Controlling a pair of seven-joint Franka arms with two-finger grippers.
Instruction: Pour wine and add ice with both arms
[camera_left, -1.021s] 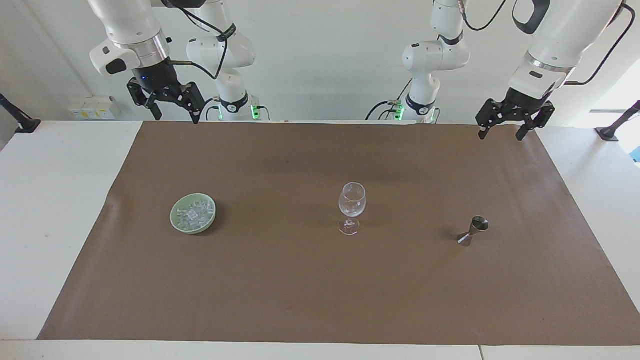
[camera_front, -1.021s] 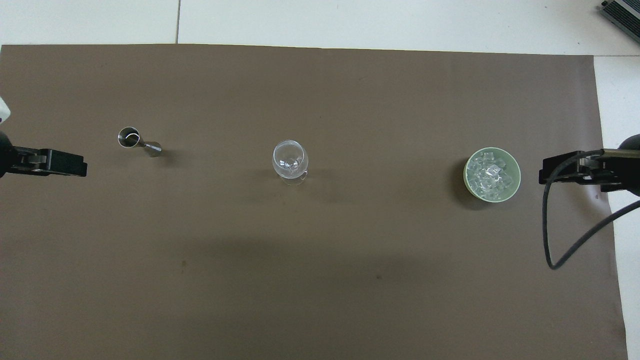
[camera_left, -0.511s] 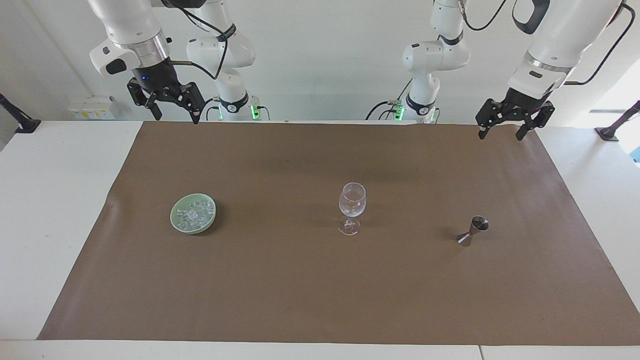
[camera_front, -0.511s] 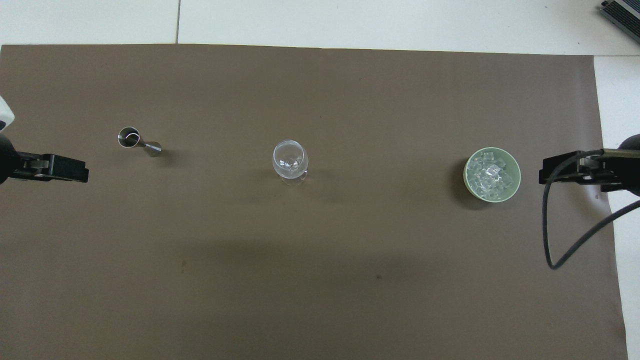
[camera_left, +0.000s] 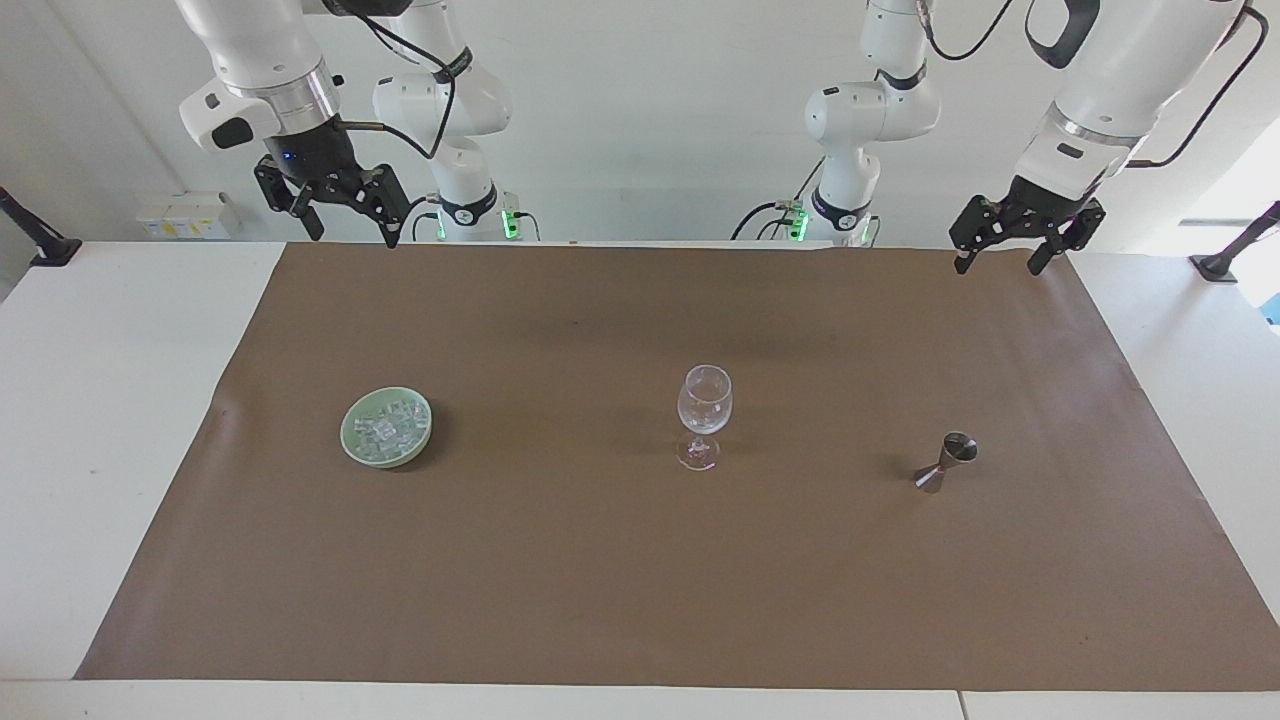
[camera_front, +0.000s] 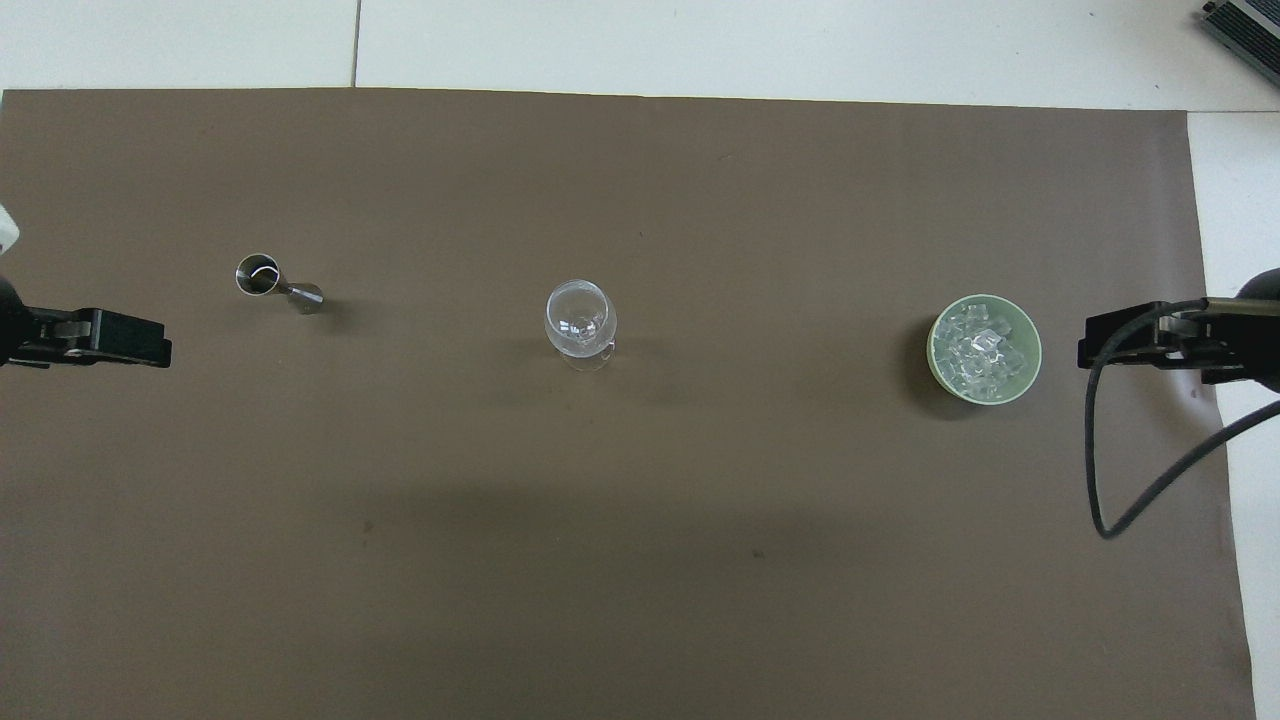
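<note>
A clear stemmed wine glass (camera_left: 704, 415) stands upright mid-mat; it also shows in the overhead view (camera_front: 580, 318). The ice (camera_left: 388, 428) is a heap of small clear cubes in a green bowl (camera_left: 349, 440) toward the right arm's end, and the ice (camera_front: 980, 350) and bowl (camera_front: 1035, 352) show from above too. A steel jigger (camera_left: 945, 462) stands toward the left arm's end, also seen from above (camera_front: 278, 282). My right gripper (camera_left: 350, 230) is open and empty, raised over the mat's edge by the robots. My left gripper (camera_left: 996, 266) is open and empty, raised likewise.
A brown mat (camera_left: 560, 580) covers most of the white table (camera_left: 90, 450). A black cable (camera_front: 1100, 480) hangs from the right gripper (camera_front: 1100, 350). The left gripper (camera_front: 130, 338) shows at the overhead view's edge.
My left gripper has shifted slightly. The right gripper and the objects have not moved.
</note>
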